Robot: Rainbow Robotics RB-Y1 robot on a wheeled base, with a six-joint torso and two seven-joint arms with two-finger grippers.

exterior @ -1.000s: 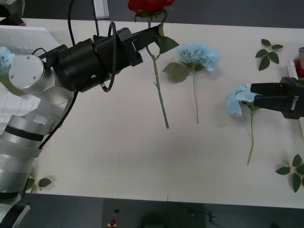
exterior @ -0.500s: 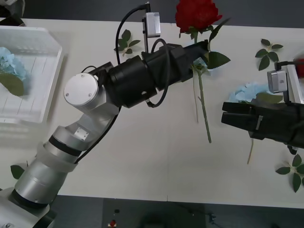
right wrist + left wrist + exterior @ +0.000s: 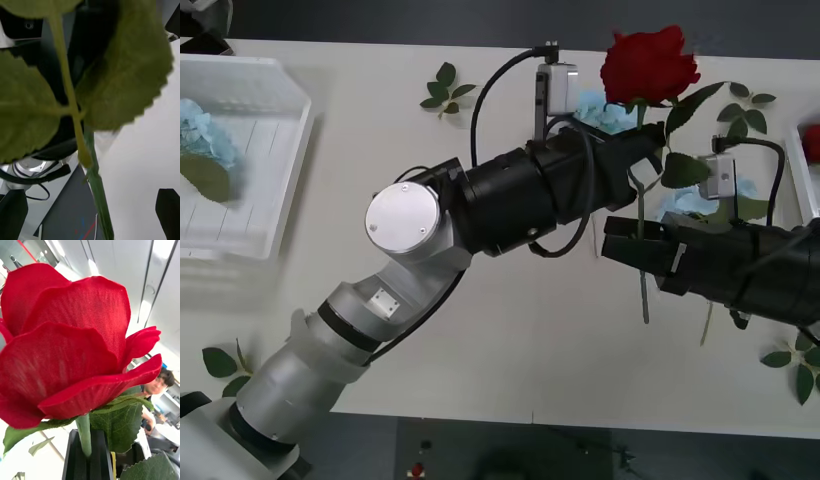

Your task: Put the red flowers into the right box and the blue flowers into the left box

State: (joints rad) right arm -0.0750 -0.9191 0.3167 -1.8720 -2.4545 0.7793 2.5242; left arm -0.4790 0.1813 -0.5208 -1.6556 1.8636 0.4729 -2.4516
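White tray: the left box [image 3: 275, 150] sits at the far left of the table [image 3: 480, 350], slotted walls showing, with a blue flower [image 3: 192, 130] lying inside at its left edge.
Leaf sprigs: one [image 3: 445, 88] near the table's far edge, another [image 3: 220, 362] at the near left corner.
Left gripper [image 3: 650, 150]: reaches across from the left, raised above the table's right half; its black jaws are clamped on the stem just under the bloom, as the left wrist view shows [image 3: 84, 455].
Red flower [image 3: 648, 65]: held upright off the table, bloom at the top, stem hanging down past the right arm's jaws; the bloom is seen close in the left wrist view [image 3: 71, 345].
Blue flowers on table: one [image 3: 605, 112] behind the held rose, another [image 3: 690, 202] partly hidden by the right arm.
Right gripper [image 3: 620, 245]: just below the left one, jaws spread wide, one fingertip [image 3: 168, 212] at each corner of its wrist view, with the green stem [image 3: 98, 195] between them, untouched.
Right box [image 3: 797, 190]: thin white rim at the right edge, something red [image 3: 812, 142] inside.
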